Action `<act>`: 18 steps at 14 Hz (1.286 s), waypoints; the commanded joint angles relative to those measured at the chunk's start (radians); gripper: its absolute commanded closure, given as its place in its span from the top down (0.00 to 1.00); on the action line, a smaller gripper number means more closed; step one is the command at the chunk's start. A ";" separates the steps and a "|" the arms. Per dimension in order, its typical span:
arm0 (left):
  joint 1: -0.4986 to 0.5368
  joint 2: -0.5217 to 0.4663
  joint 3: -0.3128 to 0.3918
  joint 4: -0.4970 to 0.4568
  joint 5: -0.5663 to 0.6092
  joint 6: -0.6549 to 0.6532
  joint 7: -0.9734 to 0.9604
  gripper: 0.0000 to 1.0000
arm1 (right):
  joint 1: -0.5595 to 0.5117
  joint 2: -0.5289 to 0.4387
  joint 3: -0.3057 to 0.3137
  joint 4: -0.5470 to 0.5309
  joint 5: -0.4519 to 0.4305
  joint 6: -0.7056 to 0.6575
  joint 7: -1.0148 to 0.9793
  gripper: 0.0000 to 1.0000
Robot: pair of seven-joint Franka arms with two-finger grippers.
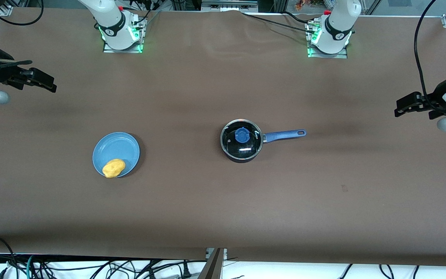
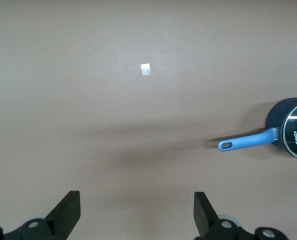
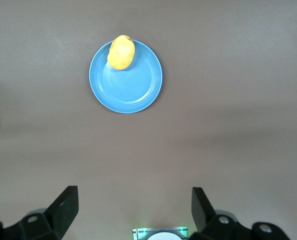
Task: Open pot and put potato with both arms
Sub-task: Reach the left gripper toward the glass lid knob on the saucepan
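On the brown worktop [image 1: 223,217], the potato [image 1: 113,167] lies nearest the front camera, on the near rim of the blue plate [image 1: 120,146] toward the right arm's end. Slightly farther, mid-worktop, sits the pot [image 1: 242,140], its glass lid [image 1: 242,138] on, its handle [image 1: 285,135] pointing toward the left arm's end. Both arms wait high at the ends: the right gripper [image 3: 133,212] with jaws spread wide, the left gripper [image 2: 137,214] likewise released. Only the left wrist view shows a small white scrap [image 2: 145,69].

Even, bright overhead light, soft smudgy shadows on the table [image 1: 223,217], glare streaks on the pot [image 1: 242,145] lid.
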 commanded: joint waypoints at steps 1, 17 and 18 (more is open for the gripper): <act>0.001 -0.028 -0.005 -0.022 0.022 0.003 0.020 1.00 | -0.010 0.001 0.006 0.012 -0.004 -0.015 -0.009 1.00; -0.204 0.306 -0.285 -0.053 0.114 0.431 -0.731 1.00 | -0.009 0.000 0.006 0.012 -0.004 -0.016 -0.006 1.00; -0.232 0.331 -0.286 -0.047 0.140 0.441 -0.777 1.00 | -0.009 0.000 0.006 0.012 -0.004 -0.016 -0.006 1.00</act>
